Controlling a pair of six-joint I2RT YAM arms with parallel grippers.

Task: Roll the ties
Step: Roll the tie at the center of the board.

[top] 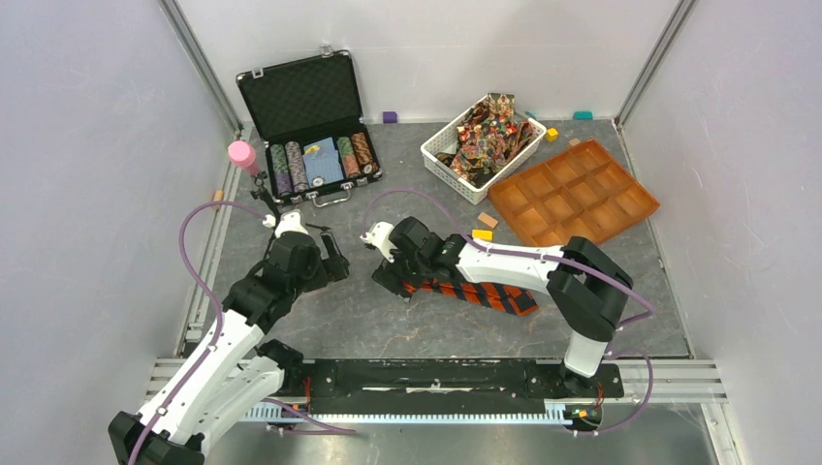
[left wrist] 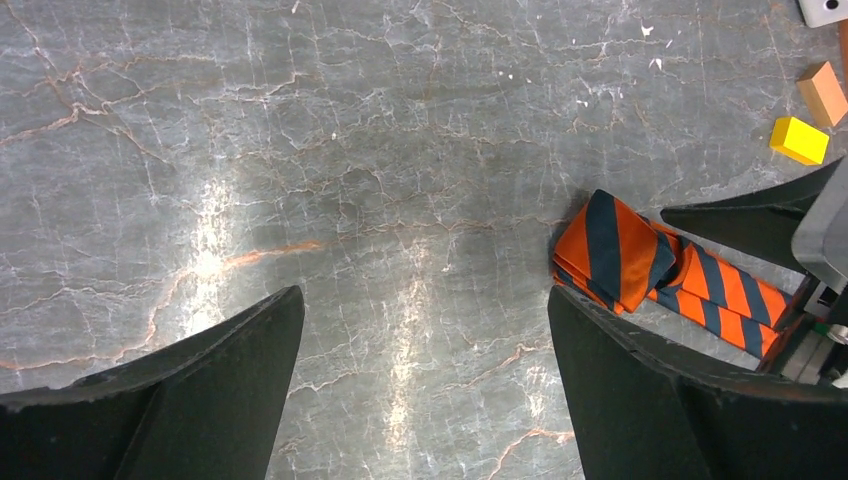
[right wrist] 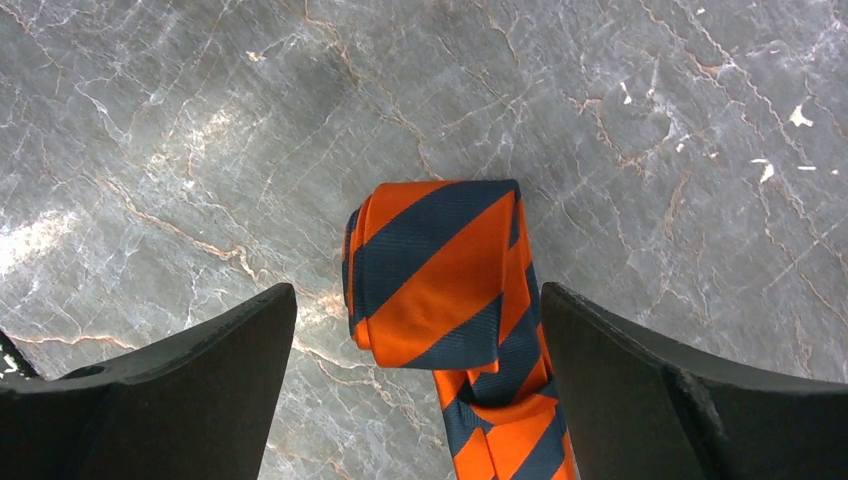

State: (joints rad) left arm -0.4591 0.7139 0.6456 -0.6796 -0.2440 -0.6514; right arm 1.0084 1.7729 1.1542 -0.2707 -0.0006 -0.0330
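Note:
An orange-and-dark striped tie (top: 475, 294) lies on the grey table, its left end folded over into a short, loose roll (right wrist: 435, 275). My right gripper (right wrist: 418, 300) hangs open over that rolled end, a finger on either side and neither pinching the fabric; in the top view it (top: 390, 278) sits at the tie's left tip. My left gripper (left wrist: 425, 300) is open over bare table with nothing between its fingers, and the rolled end (left wrist: 615, 250) lies just beyond its right finger. From above it (top: 334, 258) is left of the tie. More patterned ties (top: 488, 131) fill a white basket (top: 441, 160).
An orange compartment tray (top: 574, 199) lies at the back right. An open black case (top: 308, 124) with poker chips stands at the back left, a pink object (top: 241, 155) beside it. A yellow block (left wrist: 799, 140) and an orange block (left wrist: 822, 92) lie near the tie.

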